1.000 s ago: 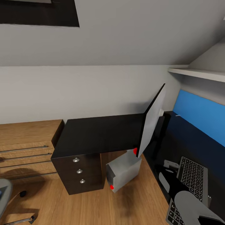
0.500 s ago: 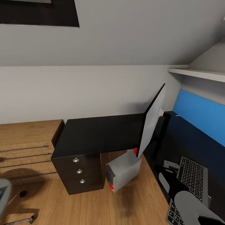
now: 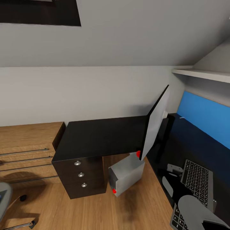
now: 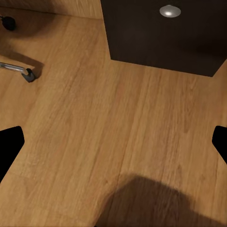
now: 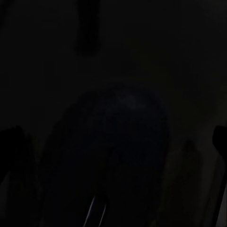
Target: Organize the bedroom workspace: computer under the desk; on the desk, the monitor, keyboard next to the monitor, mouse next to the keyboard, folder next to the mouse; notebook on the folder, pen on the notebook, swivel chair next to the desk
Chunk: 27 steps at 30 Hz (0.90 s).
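The table (image 3: 102, 137) has a glossy black top and black drawers with round silver knobs (image 3: 81, 174); beside its drawer block the computer (image 3: 126, 174) is light grey with small red marks. The monitor (image 3: 155, 127) on the table shows a pale grey face edged in black, and the keyboard (image 3: 195, 183) near it has black keys in a grey frame. The floor (image 4: 113, 137) under the table is warm brown wood grain, and the wall panel (image 3: 204, 116) behind the table is bright blue.

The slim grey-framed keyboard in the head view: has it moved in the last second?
No. The keyboard sits the same against the glossy black desk.
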{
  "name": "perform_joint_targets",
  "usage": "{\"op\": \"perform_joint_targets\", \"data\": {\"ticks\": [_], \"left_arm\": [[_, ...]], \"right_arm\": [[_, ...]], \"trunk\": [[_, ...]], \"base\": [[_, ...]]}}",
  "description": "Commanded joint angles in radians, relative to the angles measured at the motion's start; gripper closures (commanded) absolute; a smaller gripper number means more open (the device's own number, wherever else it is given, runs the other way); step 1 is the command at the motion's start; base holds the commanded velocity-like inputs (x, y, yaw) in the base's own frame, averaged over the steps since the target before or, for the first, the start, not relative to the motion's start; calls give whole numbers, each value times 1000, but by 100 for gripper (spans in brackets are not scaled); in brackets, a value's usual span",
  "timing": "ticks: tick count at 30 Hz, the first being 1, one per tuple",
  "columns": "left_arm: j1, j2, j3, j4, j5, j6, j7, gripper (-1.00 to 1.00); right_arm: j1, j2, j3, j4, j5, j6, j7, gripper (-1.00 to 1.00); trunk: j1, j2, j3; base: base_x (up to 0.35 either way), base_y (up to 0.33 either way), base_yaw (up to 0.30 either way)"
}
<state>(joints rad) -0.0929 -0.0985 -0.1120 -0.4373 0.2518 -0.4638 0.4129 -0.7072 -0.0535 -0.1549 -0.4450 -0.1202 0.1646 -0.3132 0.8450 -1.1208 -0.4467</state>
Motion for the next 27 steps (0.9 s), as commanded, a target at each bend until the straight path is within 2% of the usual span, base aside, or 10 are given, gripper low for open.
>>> {"op": "perform_joint_targets", "data": {"ticks": [1, 12, 13, 27], "left_arm": [[-1, 1, -8, 0, 7, -4, 7, -100], [-1, 2, -8, 0, 7, -4, 7, -100], [-1, 2, -8, 0, 7, -3, 7, -100], [-1, 1, -8, 0, 7, -4, 7, -100]], "right_arm": [[0, 0, 2, -1, -10, 6, -4, -100], [0, 0, 2, -1, -10, 6, -4, -100], [0, 0, 2, -1, -10, 6, -5, 100], [0, 1, 2, -4, -10, 6, -4, 100]], "trunk": [[0, -1, -1], [0, -1, -1], [0, -1, -1], [0, -1, -1]], "base": [[0, 0, 0], [0, 0, 0], [0, 0, 0], [0, 0, 0]]}}
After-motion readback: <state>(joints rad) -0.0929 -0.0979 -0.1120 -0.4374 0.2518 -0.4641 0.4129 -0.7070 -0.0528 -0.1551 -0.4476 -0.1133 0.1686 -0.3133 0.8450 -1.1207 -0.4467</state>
